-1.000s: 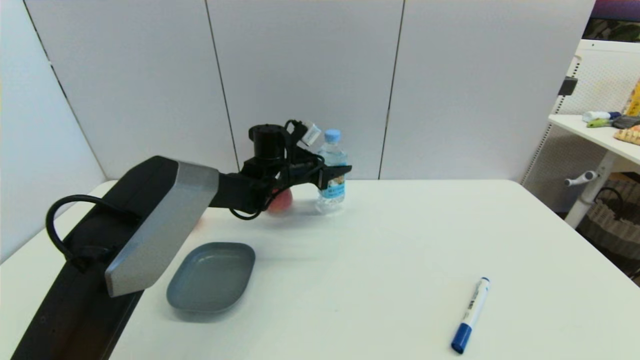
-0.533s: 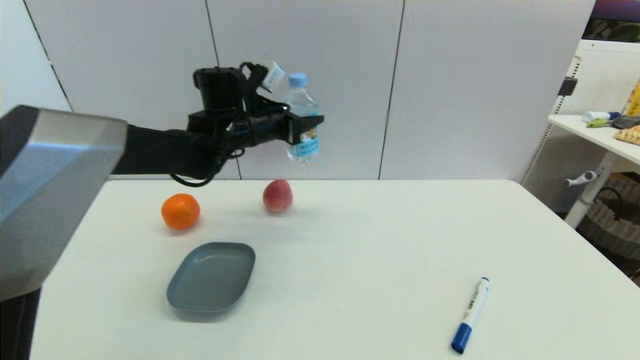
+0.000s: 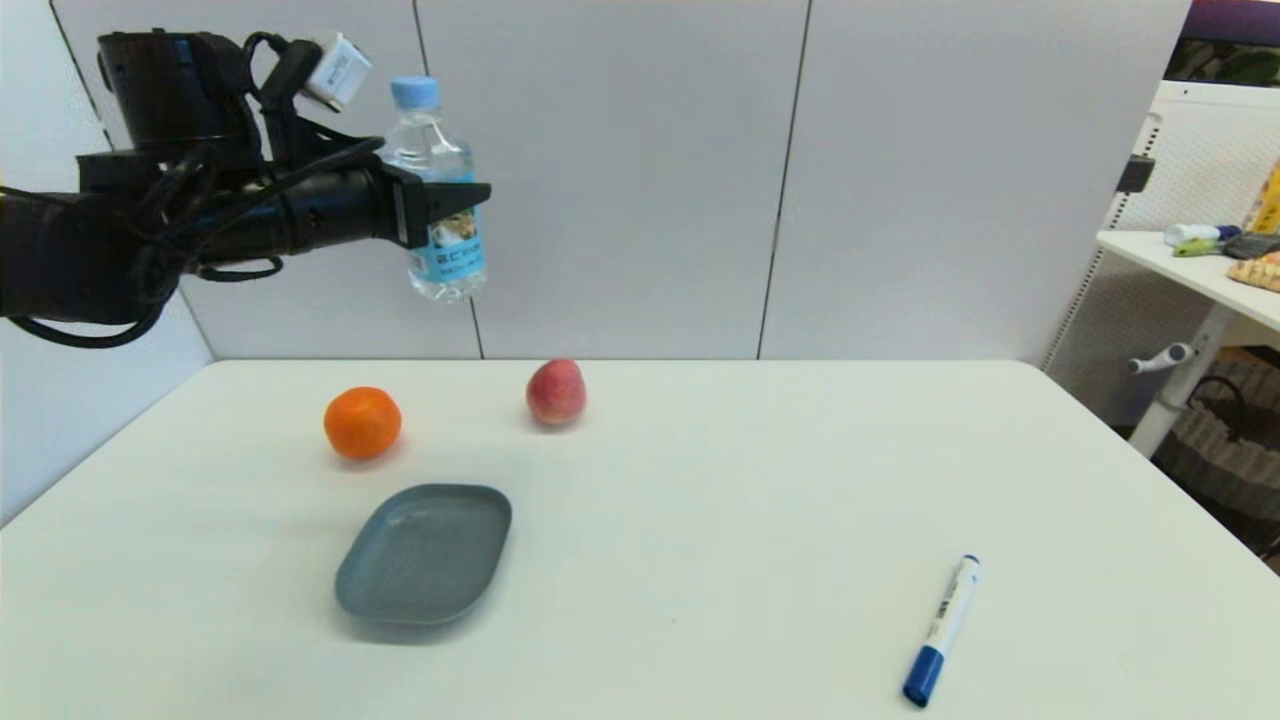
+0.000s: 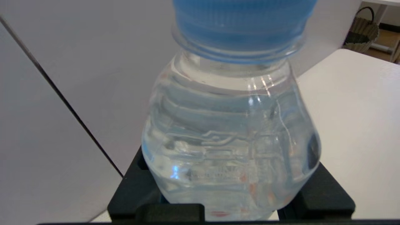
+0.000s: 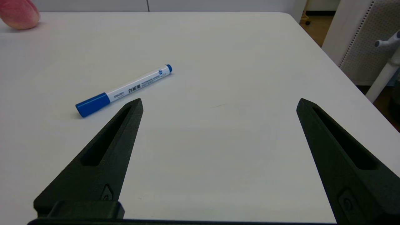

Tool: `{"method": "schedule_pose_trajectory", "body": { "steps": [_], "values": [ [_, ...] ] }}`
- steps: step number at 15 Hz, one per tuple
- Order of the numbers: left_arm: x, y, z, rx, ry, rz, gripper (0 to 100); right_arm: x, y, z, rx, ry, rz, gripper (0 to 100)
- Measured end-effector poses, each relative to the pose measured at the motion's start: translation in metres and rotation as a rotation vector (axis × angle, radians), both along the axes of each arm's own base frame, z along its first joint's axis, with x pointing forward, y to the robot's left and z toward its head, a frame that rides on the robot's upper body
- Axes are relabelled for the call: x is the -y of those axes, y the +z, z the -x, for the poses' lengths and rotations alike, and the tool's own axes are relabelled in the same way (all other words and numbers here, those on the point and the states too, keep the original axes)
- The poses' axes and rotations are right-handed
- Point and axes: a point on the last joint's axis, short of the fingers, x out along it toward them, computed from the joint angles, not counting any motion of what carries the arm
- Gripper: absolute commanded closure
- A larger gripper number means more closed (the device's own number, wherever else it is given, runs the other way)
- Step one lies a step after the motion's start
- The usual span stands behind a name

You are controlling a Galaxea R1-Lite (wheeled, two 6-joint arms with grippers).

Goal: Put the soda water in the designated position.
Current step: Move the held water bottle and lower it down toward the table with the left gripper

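In the upper left of the head view, the left gripper (image 3: 440, 205) pinches the soda water (image 3: 440, 190) aloft, upright, cap upward; its blue label's writing is unreadable. Lower right, the marker pen (image 3: 942, 628) lies flat. The right gripper (image 5: 218, 104) is spread wide.

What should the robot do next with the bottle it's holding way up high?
Probably carry it toward a bare patch of the table and start lowering it. The left gripper is clamped on the bottle, upright, high above the orange and peach, so nothing blocks it.
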Motion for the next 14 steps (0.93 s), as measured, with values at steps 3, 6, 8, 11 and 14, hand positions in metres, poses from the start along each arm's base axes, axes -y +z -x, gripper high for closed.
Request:
{"method": "schedule_pose_trajectory", "body": {
  "steps": [3,6,8,11,14],
  "values": [
    [-0.006,-0.009,0.012,-0.014,0.007,-0.002,100,0.000,0.000,0.000,0.001,0.000,0.000,0],
    [-0.006,-0.028,0.016,0.001,0.003,0.006,100,0.000,0.000,0.000,0.000,0.000,0.000,0],
    [-0.007,-0.044,0.015,0.009,0.006,0.009,100,0.000,0.000,0.000,0.001,0.000,0.000,0],
    [-0.005,-0.066,0.009,0.023,0.005,0.008,100,0.000,0.000,0.000,0.001,-0.001,0.000,0],
    [-0.005,-0.088,0.005,0.007,0.005,0.007,100,0.000,0.000,0.000,0.000,0.000,0.000,0]
  ]
}}
